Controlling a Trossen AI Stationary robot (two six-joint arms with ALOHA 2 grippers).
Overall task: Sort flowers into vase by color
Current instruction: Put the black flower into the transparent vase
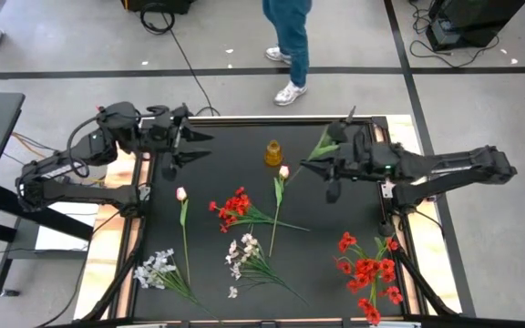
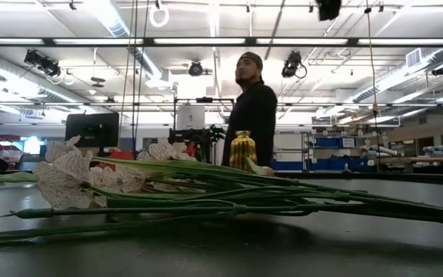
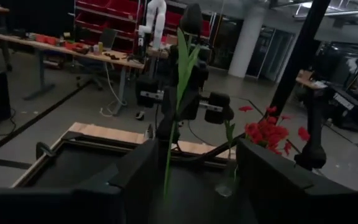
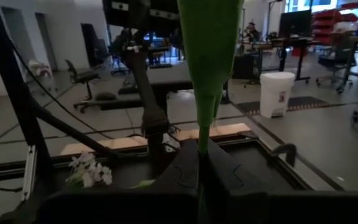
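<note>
My right gripper (image 1: 319, 164) (image 4: 202, 168) is above the table's far right part, beside the amber vase (image 1: 272, 153) (image 2: 242, 150), and is shut on a green flower stem with a long leaf (image 1: 323, 144). Which blossom this stem bears I cannot tell. My left gripper (image 1: 197, 147) (image 3: 191, 186) is open and empty at the far left, facing the vase. Lying flat on the black mat are two pink tulips (image 1: 180, 193) (image 1: 283, 171), two red bunches (image 1: 235, 210) (image 1: 367, 269) and two white sprays (image 1: 158, 269) (image 1: 244, 255). My right gripper pinches the green stem (image 4: 202, 146) between its two shut fingers, just under the long leaf (image 4: 209, 56). The fingers come level from the table's right and lie across the stem. The stem stands upright (image 3: 178, 93), leaf uppermost; its lower end is below my right gripper.
A person (image 1: 290, 46) (image 2: 252, 108) stands just beyond the table's far edge. The mat has a raised wooden frame (image 1: 139, 173). Cables lie on the floor beyond the table. Bare mat (image 1: 235, 146) lies between my two grippers around the vase.
</note>
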